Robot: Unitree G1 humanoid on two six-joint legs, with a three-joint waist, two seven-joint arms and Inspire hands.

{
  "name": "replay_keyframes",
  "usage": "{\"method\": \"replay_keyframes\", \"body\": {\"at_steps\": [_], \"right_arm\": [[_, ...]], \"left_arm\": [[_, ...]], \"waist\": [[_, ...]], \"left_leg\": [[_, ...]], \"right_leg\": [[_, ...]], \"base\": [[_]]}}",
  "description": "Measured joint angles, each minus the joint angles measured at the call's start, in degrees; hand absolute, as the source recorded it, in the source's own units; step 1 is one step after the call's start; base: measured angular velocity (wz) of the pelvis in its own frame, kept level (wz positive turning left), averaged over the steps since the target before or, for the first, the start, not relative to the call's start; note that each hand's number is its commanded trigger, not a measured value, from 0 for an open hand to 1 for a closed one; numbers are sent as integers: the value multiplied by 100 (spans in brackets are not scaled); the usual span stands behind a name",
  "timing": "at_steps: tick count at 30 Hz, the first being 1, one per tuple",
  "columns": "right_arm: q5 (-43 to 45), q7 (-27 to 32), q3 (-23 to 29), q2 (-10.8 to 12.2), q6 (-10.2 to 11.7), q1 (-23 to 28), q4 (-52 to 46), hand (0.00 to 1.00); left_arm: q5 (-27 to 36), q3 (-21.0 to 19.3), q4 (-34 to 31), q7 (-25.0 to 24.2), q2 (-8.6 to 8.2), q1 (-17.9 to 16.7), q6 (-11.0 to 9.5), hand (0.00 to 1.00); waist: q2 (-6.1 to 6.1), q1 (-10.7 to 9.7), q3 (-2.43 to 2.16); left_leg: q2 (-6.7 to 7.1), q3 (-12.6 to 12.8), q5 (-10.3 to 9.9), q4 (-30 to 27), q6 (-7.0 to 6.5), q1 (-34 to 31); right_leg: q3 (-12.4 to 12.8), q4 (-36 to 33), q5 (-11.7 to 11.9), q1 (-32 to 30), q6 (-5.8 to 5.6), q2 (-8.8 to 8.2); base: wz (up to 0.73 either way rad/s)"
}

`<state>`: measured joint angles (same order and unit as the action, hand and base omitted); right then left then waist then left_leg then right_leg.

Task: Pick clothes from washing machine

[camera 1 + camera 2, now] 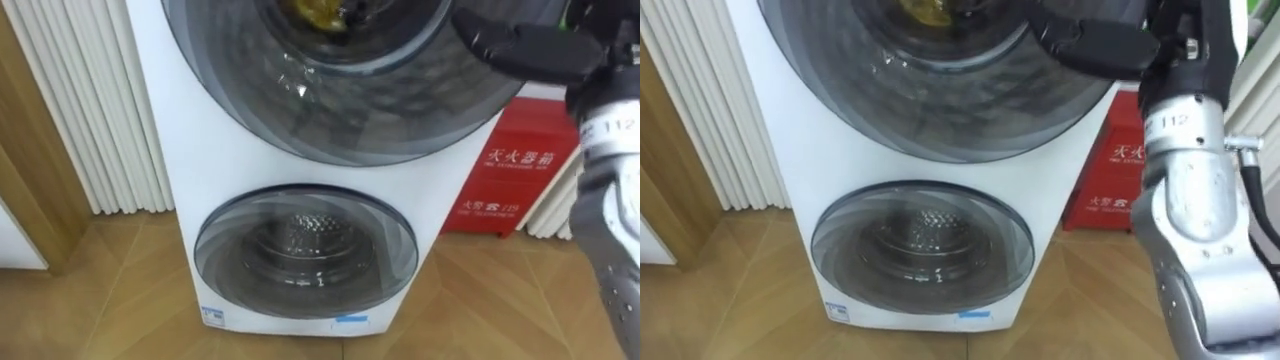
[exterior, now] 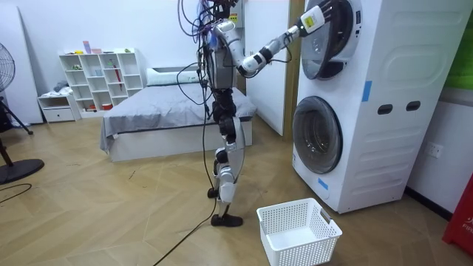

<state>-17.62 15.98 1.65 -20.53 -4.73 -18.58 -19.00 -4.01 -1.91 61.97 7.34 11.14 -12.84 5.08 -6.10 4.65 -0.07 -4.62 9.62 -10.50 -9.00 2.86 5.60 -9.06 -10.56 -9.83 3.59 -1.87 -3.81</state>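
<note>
Right hand (image 1: pixel 520 45) up at the upper right of the left eye view, dark against the rim of the upper door (image 1: pixel 330 110) of the washing machine (image 1: pixel 200 150). It lies on the door's right edge with the forearm running down the right side of the frame. Cannot tell whether its fingers are curled round the rim or laid flat on it. The placement makes sense: the edge is where a round door gets pulled, so this reads as the door-opening step and nothing has been picked yet. Machine is 2 drums stacked in 1 white body. The task's thing, a yellowish piece of clothing (image 1: pixel 315 12), sits inside the upper drum at the top centre of the frame, seen through the glass and well clear of the hand. Cannot say whether that door is latched or just ajar. The lower door (image 1: pixel 305 250), lower centre, is closed, and bare perforated metal shows behind it, so the upper drum is likely the only one to empty. In the room view the robot stands upright at centre, facing the machine at the right, arm raised high because the upper drum is at about head height. A white laundry basket (image 2: pixel 275 222) waits on the wood floor at lower centre, between the robot and the machine, presumably set there to take the clothes. A red cabinet (image 1: pixel 515 170) stands just right of the machine. Judged progress: early. Next, the door must swing wide enough for the hand to reach in.
</note>
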Motion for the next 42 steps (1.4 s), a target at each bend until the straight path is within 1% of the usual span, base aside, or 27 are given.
{"method": "replay_keyframes", "body": {"at_steps": [1,3,5,6,7,8,9,10,11,12,13,14,15,18,23,25,29,31,33,38,39,40,41,42], "right_arm": [[-6,-69,-13,27,102,189,-111,0],[-7,-196,-46,73,212,385,-223,0],[-6,-370,-54,84,365,628,-221,0],[-10,-460,-55,119,458,850,-218,0],[-2,-589,-60,220,555,1135,-209,0],[4,-648,-79,271,601,1283,-206,0],[-4,-763,-145,345,638,1557,-203,0],[-38,-925,-242,361,615,1773,-177,0],[-73,-1002,-290,363,588,1854,-142,0],[-168,-1124,-374,400,561,2001,-118,0],[-245,-1274,-450,435,484,2096,-118,0],[-265,-1349,-494,448,447,2134,-116,0],[-334,-1496,-569,464,388,2166,-108,0],[-566,-1770,-680,463,383,2181,-91,0],[-737,-2077,-828,467,380,2197,-97,0],[-749,-2326,-948,469,375,2197,-98,0],[-709,-2747,-1063,530,340,2197,-110,0],[-707,-2984,-1150,630,340,2197,-125,0],[-685,-3134,-1175,716,340,2197,-133,0],[-649,-3431,-1178,721,321,2197,-260,0],[-647,-3498,-1179,721,319,2196,-270,0],[-654,-3512,-1182,716,308,2196,-287,0],[-661,-3554,-1177,716,281,2196,-327,0],[-660,-3586,-1185,664,262,2196,-403,0]], "left_arm": [[0,25,2,0,0,-16,-20,0],[0,47,1,0,2,-10,-20,0],[5,69,-1,1,21,22,-15,0],[6,78,-6,9,34,34,-15,0],[2,107,17,85,54,29,-15,0],[0,108,49,120,56,30,-16,0],[-2,120,121,135,54,34,-16,0],[-4,161,193,135,53,30,-19,0],[-4,168,228,135,50,34,-17,0],[-4,186,237,135,41,18,-17,0],[-15,211,245,125,39,-18,-16,0],[-16,211,245,114,38,-28,-17,0],[-13,212,243,92,34,-50,-18,0],[0,219,238,41,38,-57,-23,0],[39,228,238,-65,40,-12,-41,0],[103,273,244,-93,35,23,-43,0],[118,289,243,-106,12,87,-92,0],[131,327,244,-136,14,82,-141,0],[129,332,247,-149,14,81,-146,0],[125,339,242,-183,12,73,-174,0],[126,339,243,-188,13,66,-177,0],[131,348,242,-194,17,68,-180,0],[132,403,242,-224,27,74,-200,0],[132,452,244,-274,29,94,-221,0]], "waist": [[18,-1,-2],[38,-15,0],[61,-39,12],[80,-41,5],[61,-34,-8],[56,-31,-16],[60,-41,-20],[86,-61,-25],[106,-72,-27],[153,-93,-34],[205,-104,-23],[225,-105,-20],[270,-105,-11],[292,-119,-15],[275,-117,-24],[272,-110,-25],[312,-108,-4],[336,-106,-3],[351,-105,0],[415,-76,-11],[405,-62,-22],[414,-46,-21],[403,-25,-35],[410,-3,-33]], "left_leg": [[-2,38,0,18,0,28],[-10,123,-1,31,1,63],[-24,127,-11,51,17,61],[-48,128,-45,76,42,75],[-64,128,-51,77,46,93],[-71,129,-55,72,51,104],[-80,130,-61,41,55,108],[-86,137,-61,35,55,105],[-89,145,-61,35,55,105],[-92,164,-61,33,55,105],[-92,175,-60,26,54,103],[-92,183,-59,25,54,103],[-91,192,-59,22,53,102],[-87,188,-55,18,51,78],[-82,189,-56,19,50,73],[-82,181,-57,18,50,55],[-83,182,-57,28,50,54],[-83,179,-57,29,50,25],[-83,154,-58,29,51,4],[-84,117,-62,51,52,-9],[-84,116,-62,51,52,-10],[-85,118,-62,48,52,-15],[-85,123,-62,41,52,-42],[-86,127,-60,34,52,-71]], "right_leg": [[16,3,0,38,0,3],[29,2,6,43,10,3],[19,-3,21,32,33,17],[14,-6,34,32,49,48],[17,-10,48,48,60,64],[19,-15,53,59,65,71],[26,-21,62,70,80,79],[32,-22,77,69,101,84],[41,-26,82,67,106,86],[61,-43,88,50,110,88],[78,-70,90,31,112,88],[90,-89,90,15,112,88],[100,-100,90,4,112,86],[104,-6,91,22,107,92],[94,11,90,13,104,92],[60,28,90,13,104,91],[33,30,90,15,103,91],[19,63,90,15,103,91],[-9,76,90,15,104,91],[-51,74,90,14,103,91],[-54,69,90,15,104,91],[-54,66,90,8,104,90],[-47,49,90,-30,104,89],[-37,14,90,-82,104,87]], "base": [[-6],[-8],[-2],[0],[0],[-6],[-6],[-6],[-8],[-9],[-9],[-7],[-4],[0],[0],[0],[0],[4],[8],[3],[0],[0],[-5],[-6]]}}
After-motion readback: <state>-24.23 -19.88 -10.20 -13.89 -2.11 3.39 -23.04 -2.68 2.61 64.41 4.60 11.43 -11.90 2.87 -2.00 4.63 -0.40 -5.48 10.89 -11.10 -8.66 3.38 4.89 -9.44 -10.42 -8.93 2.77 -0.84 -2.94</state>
